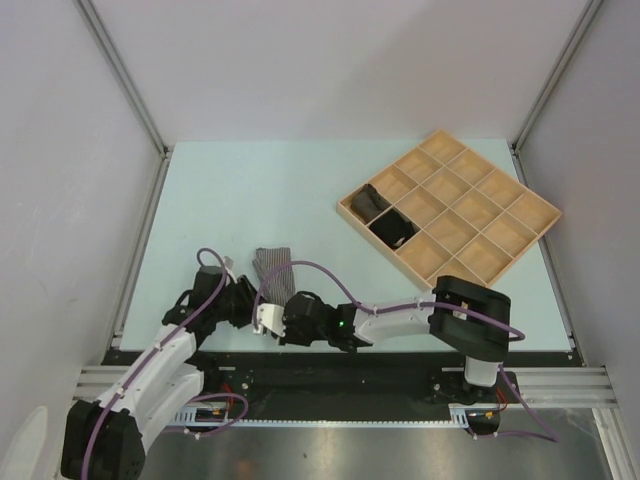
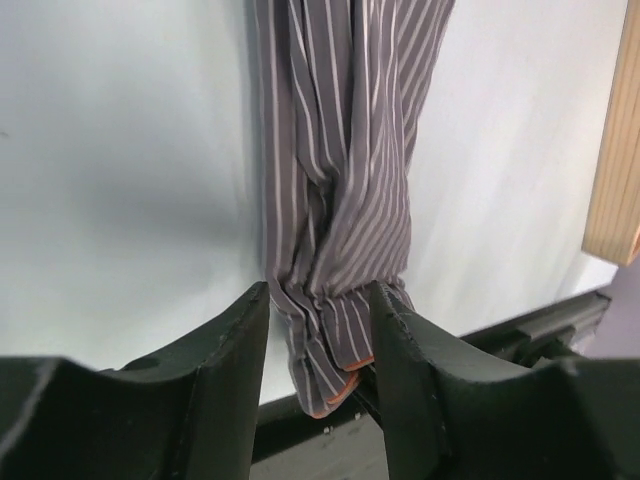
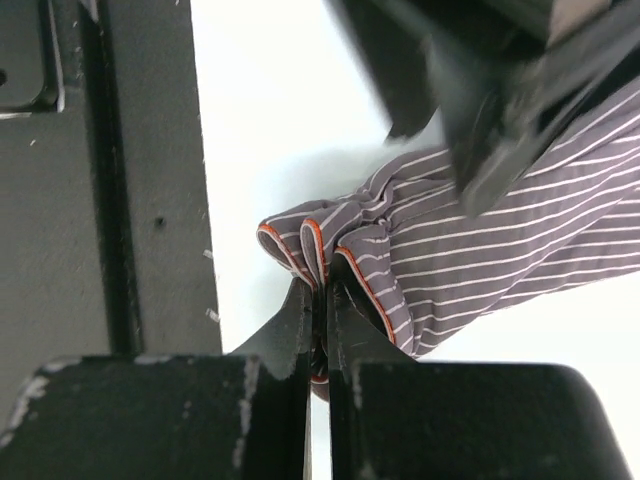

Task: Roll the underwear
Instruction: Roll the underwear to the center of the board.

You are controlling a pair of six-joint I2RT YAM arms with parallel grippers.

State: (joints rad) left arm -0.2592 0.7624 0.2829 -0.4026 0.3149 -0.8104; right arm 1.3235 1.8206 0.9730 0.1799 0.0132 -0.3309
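Note:
The heather grey underwear (image 1: 272, 265), striped with a thin orange edge, lies bunched lengthwise near the table's front edge. My left gripper (image 1: 243, 300) is open at its near end; in the left wrist view the cloth (image 2: 340, 150) is seen between the parted fingers (image 2: 318, 340). My right gripper (image 1: 268, 318) is shut on the orange-edged folds (image 3: 480, 240), its jaws (image 3: 322, 300) pressed together on the hem. The left gripper also shows blurred in the right wrist view (image 3: 480, 110). The black underwear (image 1: 392, 230) and the dark brown underwear (image 1: 365, 202) sit in two tray compartments.
The compartmented wooden tray (image 1: 490, 215) stands at the right of the pale table, turned diagonally; its corner shows in the left wrist view (image 2: 612, 150). The black front rail (image 3: 150, 180) lies right beside both grippers. Grey walls close in the sides.

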